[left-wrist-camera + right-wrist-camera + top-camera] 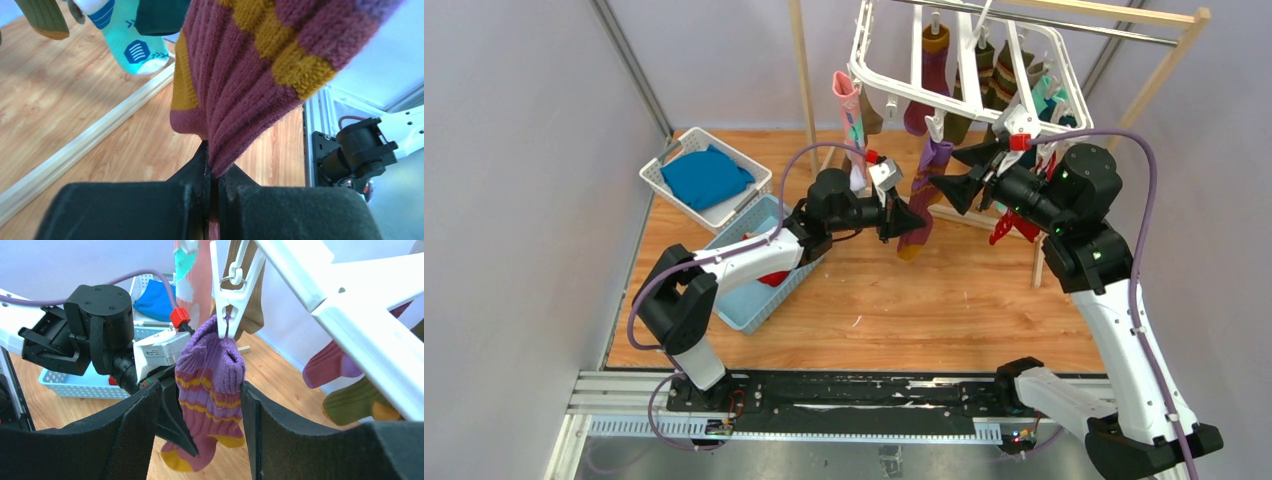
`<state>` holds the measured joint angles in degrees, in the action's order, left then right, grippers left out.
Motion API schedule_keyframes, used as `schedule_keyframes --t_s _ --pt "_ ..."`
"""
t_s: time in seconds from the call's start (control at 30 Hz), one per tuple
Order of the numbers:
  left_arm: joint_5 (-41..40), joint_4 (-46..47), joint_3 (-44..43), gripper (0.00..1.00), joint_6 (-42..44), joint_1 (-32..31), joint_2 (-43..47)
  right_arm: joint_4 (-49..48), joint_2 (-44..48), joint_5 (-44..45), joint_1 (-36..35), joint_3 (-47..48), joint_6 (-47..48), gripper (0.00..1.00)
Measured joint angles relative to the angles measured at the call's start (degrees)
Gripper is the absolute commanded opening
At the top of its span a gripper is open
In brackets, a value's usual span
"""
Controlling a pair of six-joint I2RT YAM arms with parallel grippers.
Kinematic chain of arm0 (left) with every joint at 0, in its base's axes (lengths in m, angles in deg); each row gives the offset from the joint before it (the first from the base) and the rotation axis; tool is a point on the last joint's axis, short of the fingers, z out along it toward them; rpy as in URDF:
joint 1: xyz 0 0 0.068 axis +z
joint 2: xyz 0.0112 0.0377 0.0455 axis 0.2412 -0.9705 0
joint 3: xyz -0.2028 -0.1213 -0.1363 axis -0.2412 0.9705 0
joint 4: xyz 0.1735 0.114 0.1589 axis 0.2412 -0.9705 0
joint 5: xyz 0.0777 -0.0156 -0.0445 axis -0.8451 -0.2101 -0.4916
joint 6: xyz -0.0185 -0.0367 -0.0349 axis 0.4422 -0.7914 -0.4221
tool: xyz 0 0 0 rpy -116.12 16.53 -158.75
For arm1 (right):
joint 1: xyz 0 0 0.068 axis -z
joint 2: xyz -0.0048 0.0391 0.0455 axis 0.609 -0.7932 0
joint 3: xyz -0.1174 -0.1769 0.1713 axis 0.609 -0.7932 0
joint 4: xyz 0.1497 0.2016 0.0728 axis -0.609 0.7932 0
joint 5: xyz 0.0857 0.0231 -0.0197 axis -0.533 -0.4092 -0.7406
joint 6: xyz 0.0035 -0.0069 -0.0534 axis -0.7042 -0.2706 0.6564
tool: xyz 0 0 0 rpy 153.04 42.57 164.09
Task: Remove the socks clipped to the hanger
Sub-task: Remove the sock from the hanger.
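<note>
A purple sock (934, 158) with yellow stripes hangs from a white clip (229, 305) on the white hanger (894, 85). My left gripper (912, 220) is shut on the sock's lower part; in the left wrist view the knit (250, 75) runs down into the closed gripper (214, 170). My right gripper (951, 172) is open, one finger on each side of the sock's cuff (212, 365) just below the clip, and the gripper (200, 390) holds nothing. Several more socks hang from the hanger: pink patterned (848, 110), olive striped (984, 85) and teal (1046, 95).
A white basket (661, 172) holding a blue cloth (707, 178) stands at the back left. A light blue basket (746, 305) with a red item (774, 278) sits under my left arm. The wooden pole rack (802, 70) carries the hanger, and a red sock (1014, 226) hangs by my right arm.
</note>
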<state>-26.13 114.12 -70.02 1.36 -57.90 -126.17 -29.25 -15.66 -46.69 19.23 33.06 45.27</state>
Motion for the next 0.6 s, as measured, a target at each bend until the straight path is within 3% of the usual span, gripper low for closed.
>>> schedule_keyframes --t_s 0.13,0.6 --pt "0.63 0.00 -0.39 0.00 -2.58 0.00 0.00 -1.70 -0.28 -0.37 0.00 0.31 -2.86 0.61" --pt "0.70 0.24 -0.24 0.00 -5.92 1.62 4.85 -2.49 -2.16 1.95 -0.02 4.79 -9.51 0.79"
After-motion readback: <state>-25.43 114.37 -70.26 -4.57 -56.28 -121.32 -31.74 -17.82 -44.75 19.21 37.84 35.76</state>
